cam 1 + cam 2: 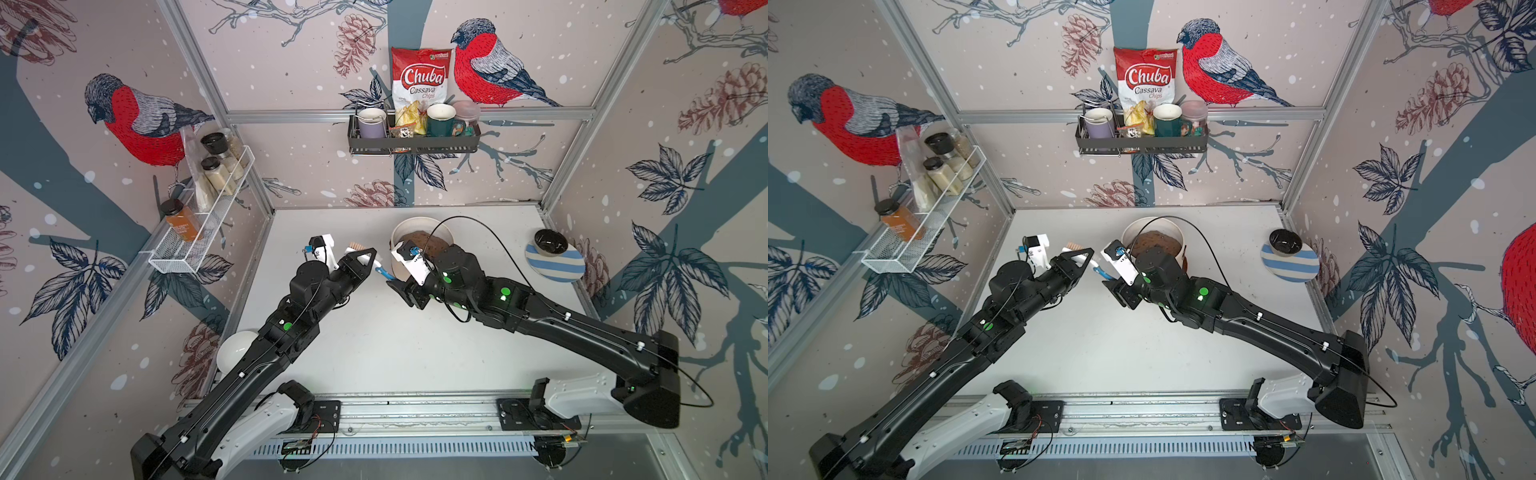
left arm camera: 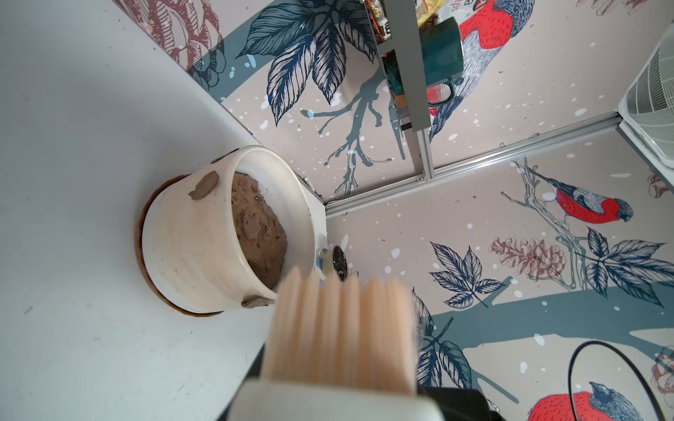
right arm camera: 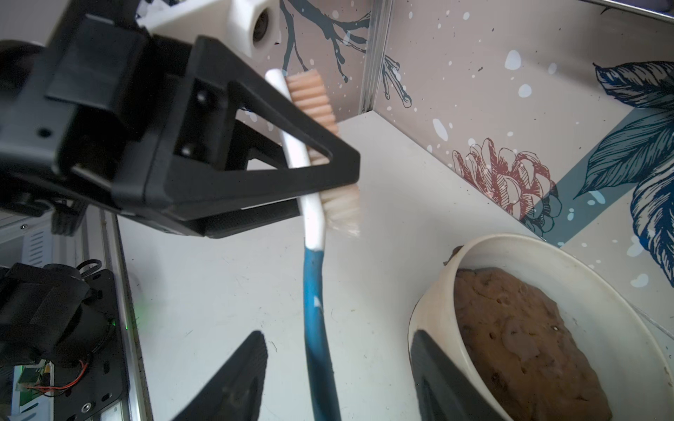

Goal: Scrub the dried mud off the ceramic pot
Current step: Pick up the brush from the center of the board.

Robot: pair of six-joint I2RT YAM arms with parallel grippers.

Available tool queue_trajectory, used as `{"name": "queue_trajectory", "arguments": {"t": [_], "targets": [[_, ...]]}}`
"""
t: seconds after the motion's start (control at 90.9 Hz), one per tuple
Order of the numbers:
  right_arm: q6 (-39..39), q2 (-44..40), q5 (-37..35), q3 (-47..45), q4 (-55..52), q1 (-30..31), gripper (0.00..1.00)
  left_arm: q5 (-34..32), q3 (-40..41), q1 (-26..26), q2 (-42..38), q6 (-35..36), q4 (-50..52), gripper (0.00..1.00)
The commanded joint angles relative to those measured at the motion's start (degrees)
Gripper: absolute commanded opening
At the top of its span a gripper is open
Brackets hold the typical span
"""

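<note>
Behind the ceramic pot [image 1: 409, 227], a bag [image 1: 420, 79] reads "Chuba Cassava Chips".

A: Pots?
B: 1 ceramic pot [image 2: 189, 248], w/ 3 lumps of dried mud [image 2: 204, 186] visible.
A: Other stuff?
B: 1 brush [image 3: 314, 226], 1 black bowl [image 1: 550, 242], 1 striped plate [image 1: 557, 268], 2 mugs [image 1: 440, 119].

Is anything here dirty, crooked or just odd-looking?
Yes. Flat brown dried-mud lumps cling to the outer wall of the cream-white ceramic pot, near its rim. Also, the left tool clamps the blue-handled white scrubbing brush at its bristle end, the handle sticking out free.
</note>
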State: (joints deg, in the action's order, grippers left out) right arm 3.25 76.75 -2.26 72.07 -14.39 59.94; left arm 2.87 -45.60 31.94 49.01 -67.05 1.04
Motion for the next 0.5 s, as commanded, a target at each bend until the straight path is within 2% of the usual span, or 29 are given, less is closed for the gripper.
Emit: {"name": "queue_trajectory", "arguments": {"t": [0.0, 0.099, 0.264, 0.352, 0.484], "targets": [[-6.80, 1.25, 8.14, 2.12, 2.16, -3.02, 0.64, -0.61, 1.22, -0.38, -0.32, -5.62, -0.35, 0.00], [-11.10, 3.12, 16.89, 3.66, 1.85, -6.56, 0.66, 0.69, 3.60, -0.65, -0.16, -9.32, -4.96, 0.00], [-10.76, 4.07, 22.59, 2.95, 2.84, -6.07, 0.72, 1.39, 4.08, -0.86, 0.72, -11.05, -4.73, 0.00], [-10.95, 4.20, 22.29, 2.92, 2.52, -5.58, 0.75, 0.72, 4.20, -0.83, 0.73, -11.59, -4.09, 0.00], [-11.59, 5.87, 20.13, 3.51, 0.43, -5.21, 0.74, 0.73, 3.98, -0.83, 0.97, -11.75, -3.44, 0.00]]}}
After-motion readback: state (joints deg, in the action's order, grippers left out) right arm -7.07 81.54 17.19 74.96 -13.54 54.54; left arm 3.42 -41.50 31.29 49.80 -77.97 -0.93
